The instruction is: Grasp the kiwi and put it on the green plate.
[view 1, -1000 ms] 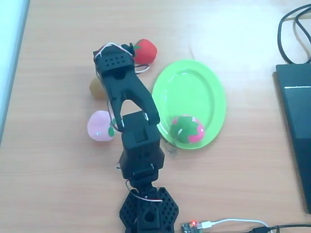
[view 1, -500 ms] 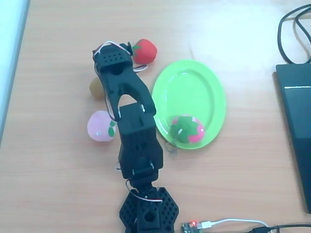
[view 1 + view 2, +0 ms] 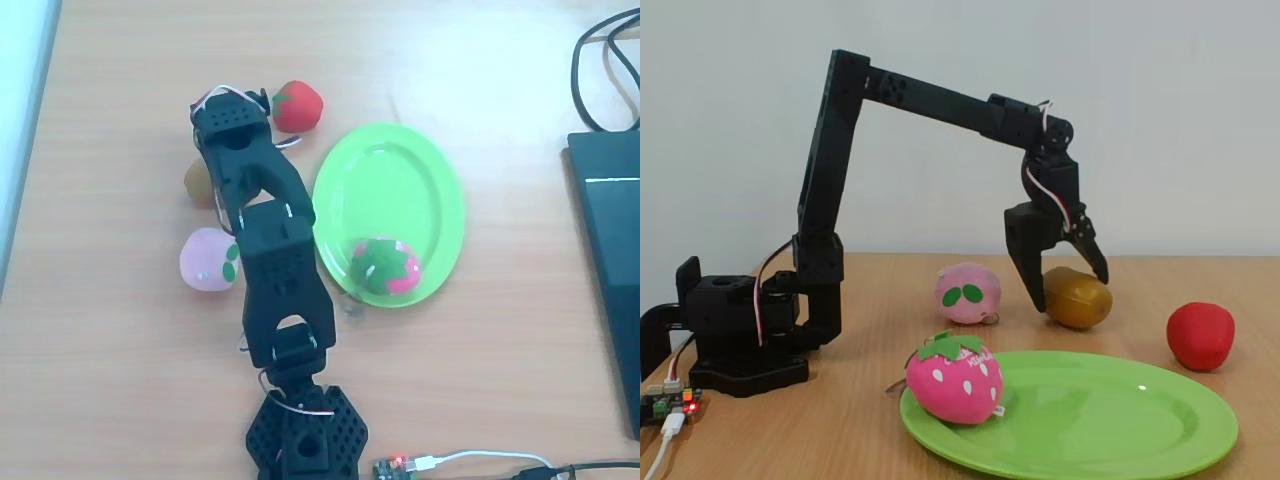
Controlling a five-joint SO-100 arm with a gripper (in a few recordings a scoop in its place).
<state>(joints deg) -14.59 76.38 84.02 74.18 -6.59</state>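
Your fingers [image 3: 1068, 285] stand spread at the centre right of the fixed view, lowered around the kiwi [image 3: 1077, 297]: one long finger comes down on the kiwi's left flank and reaches almost to the counter [image 3: 1200, 285], the shorter one rests over its upper right, and the jaws have not yet closed enough to show a firm grip, so whether the pads touch the fruit cannot be told. The kiwi lies on the counter, unlifted; in the overhead view it shows as a brown edge [image 3: 197, 181] at the upper left of centre, mostly covered by the black arm [image 3: 270, 240]. The green plate [image 3: 1120, 415] sits in the lower right foreground of the fixed view, well apart from the kiwi, and in the overhead view [image 3: 400, 190] it lies just right of the arm. It already carries a pink strawberry with a green leaf cap [image 3: 952, 377] near its left rim; the rest of its surface is bare. A red strawberry [image 3: 1200, 335] stands on the counter right of the kiwi, and a pale pink ball with green leaf marks [image 3: 968, 292] sits left of the fingers. Judged from this, you have completed the approach and the descent; the closing of the fingers, the lift, the carry toward the plate and the release all remain. The bare half of the plate offers the likeliest place to set the fruit down.
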